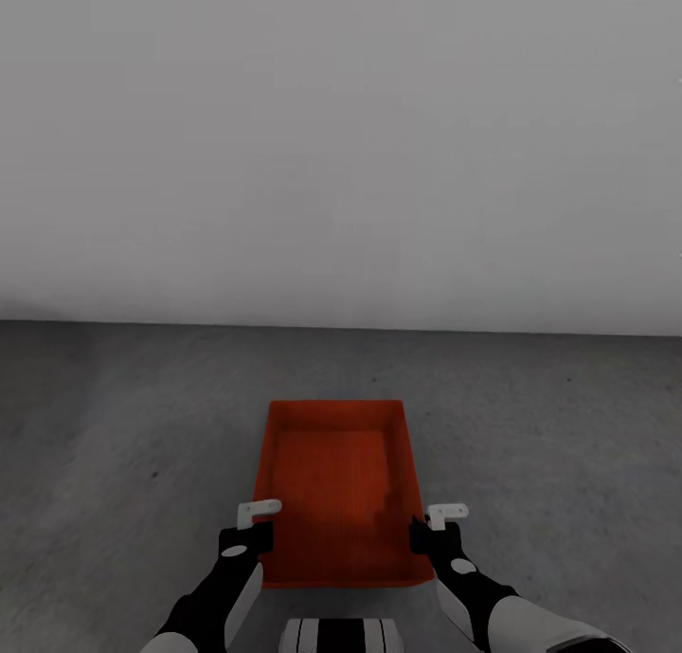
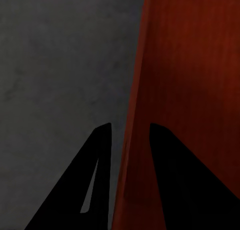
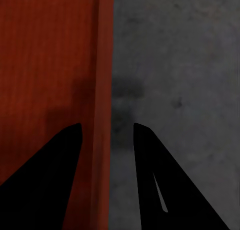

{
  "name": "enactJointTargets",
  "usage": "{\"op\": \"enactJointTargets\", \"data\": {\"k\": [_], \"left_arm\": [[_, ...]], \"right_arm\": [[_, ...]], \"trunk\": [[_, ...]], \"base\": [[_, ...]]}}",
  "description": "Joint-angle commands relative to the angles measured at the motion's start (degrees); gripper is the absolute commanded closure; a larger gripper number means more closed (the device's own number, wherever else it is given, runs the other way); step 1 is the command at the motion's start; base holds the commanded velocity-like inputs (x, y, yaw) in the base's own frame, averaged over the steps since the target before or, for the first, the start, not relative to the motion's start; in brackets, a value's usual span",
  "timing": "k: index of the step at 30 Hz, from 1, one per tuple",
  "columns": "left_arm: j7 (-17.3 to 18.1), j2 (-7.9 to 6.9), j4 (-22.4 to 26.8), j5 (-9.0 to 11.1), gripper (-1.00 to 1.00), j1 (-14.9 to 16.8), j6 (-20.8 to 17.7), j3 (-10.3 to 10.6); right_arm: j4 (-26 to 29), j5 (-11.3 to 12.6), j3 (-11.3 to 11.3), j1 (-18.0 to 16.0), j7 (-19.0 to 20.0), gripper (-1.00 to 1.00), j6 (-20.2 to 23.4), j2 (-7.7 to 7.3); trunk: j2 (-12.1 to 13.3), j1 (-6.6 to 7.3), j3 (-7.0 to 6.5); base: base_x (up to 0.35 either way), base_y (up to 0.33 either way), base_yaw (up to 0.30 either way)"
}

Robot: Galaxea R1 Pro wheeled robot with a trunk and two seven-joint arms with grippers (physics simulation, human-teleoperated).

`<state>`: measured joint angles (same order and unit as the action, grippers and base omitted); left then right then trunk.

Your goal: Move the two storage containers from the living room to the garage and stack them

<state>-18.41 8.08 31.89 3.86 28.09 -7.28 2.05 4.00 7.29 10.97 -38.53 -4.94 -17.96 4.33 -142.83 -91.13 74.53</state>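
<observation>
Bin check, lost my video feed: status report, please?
Left gripper and right gripper each straddle a side wall of the orange bin, jaws apart. Bin over grey concrete floor, by the pale wall. Path clear.

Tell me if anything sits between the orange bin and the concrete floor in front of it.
Nothing visible does. The storage container is flanked by the left end effector and right end effector, each straddling a side wall, and the grey floor ahead runs bare to the wall.
</observation>
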Motion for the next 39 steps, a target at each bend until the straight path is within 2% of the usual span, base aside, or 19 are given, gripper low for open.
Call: {"op": "enactJointTargets", "data": {"k": [1, 35, 36, 37, 39], "left_arm": [[0.2, 0.01, 0.4, 1.3, 1.00, 0.0, 0.2, 0.0], [0.3, 0.02, 0.2, 1.3, 1.00, -0.1, 0.3, 0.0], [0.4, 0.02, 0.1, 1.3, 1.00, -0.1, 0.3, 0.0], [0.4, 0.05, 0.0, 1.2, -1.00, -0.1, 0.2, 0.1], [0.5, 0.18, -0.3, 1.2, -1.00, -0.1, 0.0, 0.2]], "right_arm": [[-0.1, 0.6, -3.5, 0.0, 0.0, 1.00, -0.2, -0.02], [-0.1, 0.4, -3.4, 0.0, 0.4, 1.00, -0.2, -0.11], [0.0, 0.4, -3.4, 0.0, 0.4, -1.00, -0.2, -0.08], [0.0, 0.4, -3.4, 0.0, 0.4, -1.00, -0.2, -0.06], [0.0, 0.4, -3.4, 0.0, 0.4, -1.00, -0.2, -0.04]], "trunk": [[-0.4, -0.55, 0.23], [-0.4, -0.55, 0.23], [-0.4, -0.55, 0.23], [-0.4, -0.55, 0.23], [-0.4, -0.55, 0.23]], "base": [[0.000, 0.000, 0.000], [0.000, 0.000, 0.000], [0.000, 0.000, 0.000], [0.000, 0.000, 0.000], [0.000, 0.000, 0.000]]}}
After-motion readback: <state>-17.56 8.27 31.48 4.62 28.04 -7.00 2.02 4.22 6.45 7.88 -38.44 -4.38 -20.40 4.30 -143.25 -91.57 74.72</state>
